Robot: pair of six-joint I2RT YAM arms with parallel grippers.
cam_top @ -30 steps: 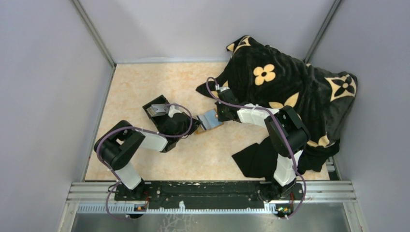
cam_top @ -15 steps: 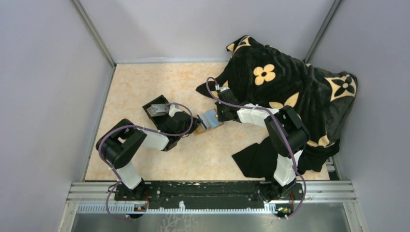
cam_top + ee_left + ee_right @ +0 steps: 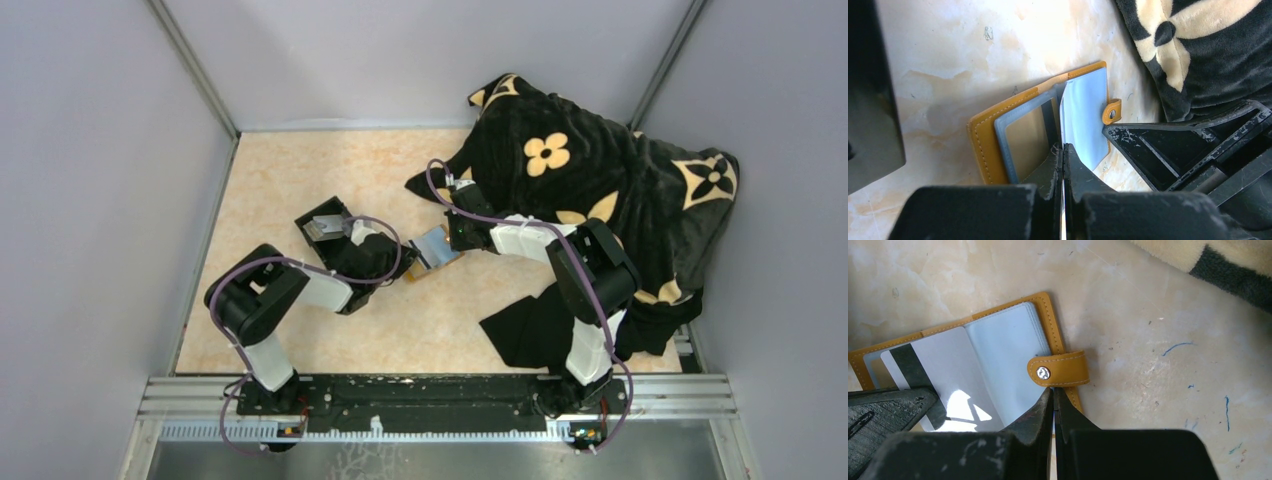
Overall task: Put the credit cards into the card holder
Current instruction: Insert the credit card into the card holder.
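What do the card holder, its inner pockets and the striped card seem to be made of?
The card holder looks like orange-tan leather or imitation leather: matte, with pale stitching along the edge and a shiny metal snap. The inner pockets seem soft pale blue plastic, slightly translucent. The card looks like stiff glossy plastic: a bright reflection shows on it.

Soft, even light from above fills the top view, and the arms throw only faint shadows on the tabletop point(image 3: 290, 170). Both wrist views are bright and sharp at centre. A white glare patch lies on the credit card point(image 3: 943, 360). The right hand point(image 3: 1053, 396) shows as a dark mass with little detail.
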